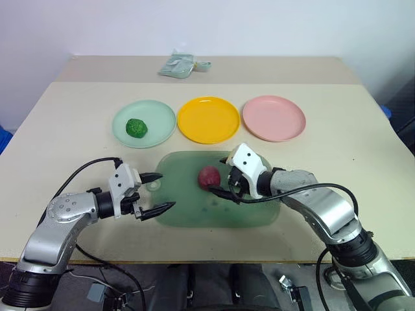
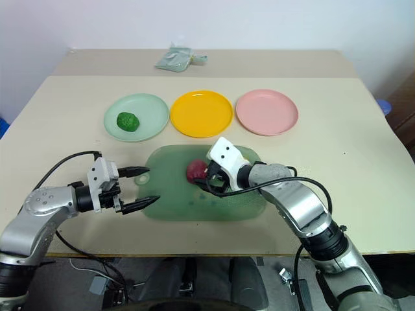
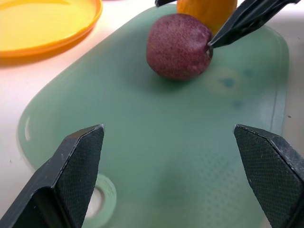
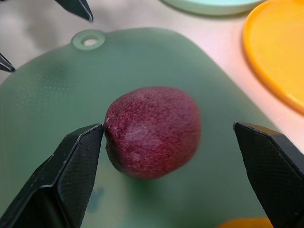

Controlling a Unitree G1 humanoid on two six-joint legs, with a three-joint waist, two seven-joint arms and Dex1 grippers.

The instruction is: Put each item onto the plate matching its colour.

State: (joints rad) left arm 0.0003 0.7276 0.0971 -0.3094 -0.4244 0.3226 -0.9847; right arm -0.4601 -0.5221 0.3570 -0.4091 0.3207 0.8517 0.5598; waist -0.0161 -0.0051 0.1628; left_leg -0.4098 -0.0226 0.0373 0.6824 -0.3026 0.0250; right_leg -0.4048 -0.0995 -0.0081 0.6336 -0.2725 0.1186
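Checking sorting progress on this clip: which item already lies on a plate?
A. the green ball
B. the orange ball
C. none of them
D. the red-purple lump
A: the green ball lies on the mint plate, while the red-purple lump sits on the green mat and the yellow plate and pink plate hold nothing.
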